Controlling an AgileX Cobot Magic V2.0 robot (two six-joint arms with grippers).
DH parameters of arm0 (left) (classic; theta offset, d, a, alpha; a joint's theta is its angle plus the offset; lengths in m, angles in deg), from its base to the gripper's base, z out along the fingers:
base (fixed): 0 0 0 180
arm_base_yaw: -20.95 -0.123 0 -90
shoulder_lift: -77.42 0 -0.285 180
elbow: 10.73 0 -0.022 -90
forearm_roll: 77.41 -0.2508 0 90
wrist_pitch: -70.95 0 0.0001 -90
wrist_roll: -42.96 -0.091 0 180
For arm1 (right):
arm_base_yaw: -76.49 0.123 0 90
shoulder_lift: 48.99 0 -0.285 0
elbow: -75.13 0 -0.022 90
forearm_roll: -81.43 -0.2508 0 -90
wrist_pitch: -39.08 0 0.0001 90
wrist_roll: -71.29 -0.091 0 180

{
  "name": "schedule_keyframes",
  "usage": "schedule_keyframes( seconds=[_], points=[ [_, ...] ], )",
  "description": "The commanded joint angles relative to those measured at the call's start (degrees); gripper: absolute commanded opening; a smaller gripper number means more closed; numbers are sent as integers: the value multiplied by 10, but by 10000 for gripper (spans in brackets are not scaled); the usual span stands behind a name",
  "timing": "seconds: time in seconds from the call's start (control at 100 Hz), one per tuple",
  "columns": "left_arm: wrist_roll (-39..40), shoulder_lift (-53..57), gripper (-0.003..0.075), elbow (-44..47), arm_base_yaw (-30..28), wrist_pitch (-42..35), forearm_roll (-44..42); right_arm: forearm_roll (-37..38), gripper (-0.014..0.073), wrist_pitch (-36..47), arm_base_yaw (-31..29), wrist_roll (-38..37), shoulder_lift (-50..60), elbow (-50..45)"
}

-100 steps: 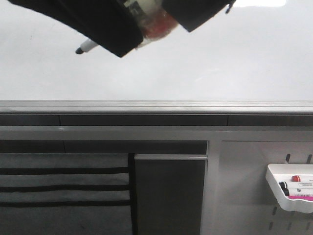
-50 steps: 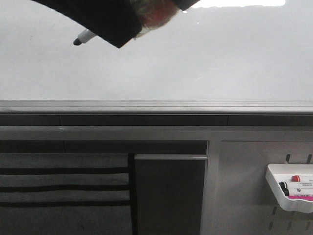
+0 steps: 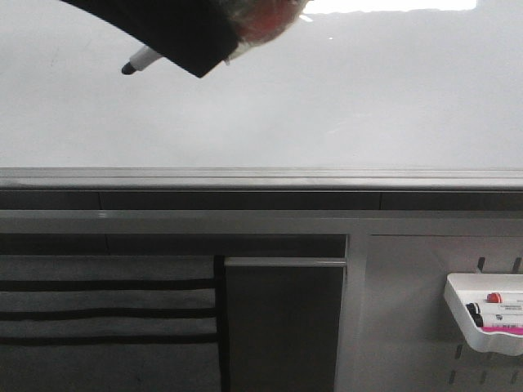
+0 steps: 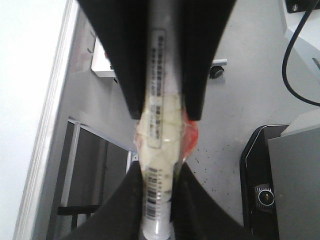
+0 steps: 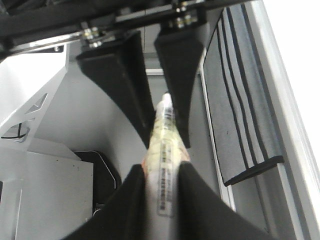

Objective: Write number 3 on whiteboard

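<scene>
Both grippers, left gripper (image 4: 159, 165) and right gripper (image 5: 162, 165), are clamped on one marker (image 3: 140, 61) whose dark tip slants down-left, close before the upper left of the still blank whiteboard (image 3: 343, 98); contact cannot be told.

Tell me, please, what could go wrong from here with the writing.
1. The left gripper and right gripper both clamp one marker; moving out of step could twist or slip it.
2. The whiteboard shows no stroke, and whether the tip touches it is unclear; too light a press may leave nothing.
</scene>
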Motion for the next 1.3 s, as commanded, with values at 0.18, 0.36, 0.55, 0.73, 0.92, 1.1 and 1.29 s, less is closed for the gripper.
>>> schedule_keyframes(
  seconds=[0.18, 0.36, 0.55, 0.73, 0.92, 1.1, 1.29],
  points=[
    [-7, 15, 10, -19, 3, -30, 23, -30, 7, 7, -3, 7, 15, 20],
    [-6, 15, 291, -19, 1, -46, 23, -29, 7, 11, -3, 7, 15, 20],
    [26, 36, 418, -19, -22, -62, 23, 16, 7, 13, -9, -24, 34, 26],
    [53, 87, 418, -13, -89, -60, 28, 37, 7, 5, -73, -78, 82, 24],
    [82, 149, 417, 35, -170, -61, 61, 38, 7, 17, -169, -150, 131, -25],
    [155, 200, 417, 107, -255, -89, 65, 38, 7, 86, -204, -218, 158, -123],
    [173, 224, 417, 151, -315, -112, 78, 10, 7, 145, -204, -218, 153, -161]
  ],
)
